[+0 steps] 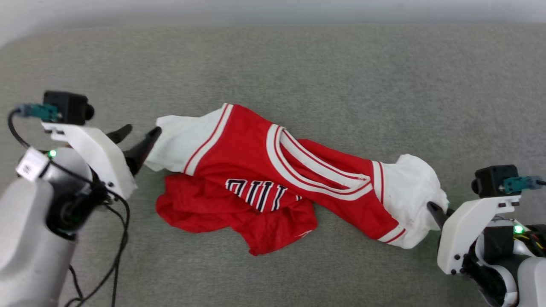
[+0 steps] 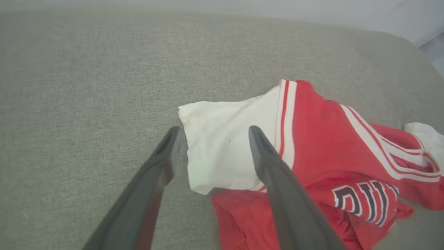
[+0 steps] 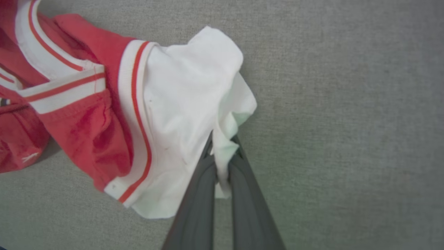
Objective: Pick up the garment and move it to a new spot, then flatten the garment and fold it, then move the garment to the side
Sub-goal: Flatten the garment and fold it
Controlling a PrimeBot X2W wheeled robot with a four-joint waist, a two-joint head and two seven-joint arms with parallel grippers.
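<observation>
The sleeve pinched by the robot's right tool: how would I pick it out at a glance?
Find the grey cloth surface and the crumpled red jersey lying across it. Its white sleeve at the robot's right end is bunched, clamped in the right tool; the other white sleeve lies flatter, ungripped by the open left tool.

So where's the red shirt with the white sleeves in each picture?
Head view: the red soft-cloth jersey shirt with white short sleeves lies crumpled across the middle.
Left wrist view: it is in the right half, reaching the centre.
Right wrist view: it runs from the upper left to the centre.
Shared landmark: its white-and-red striped V-neck.
</observation>
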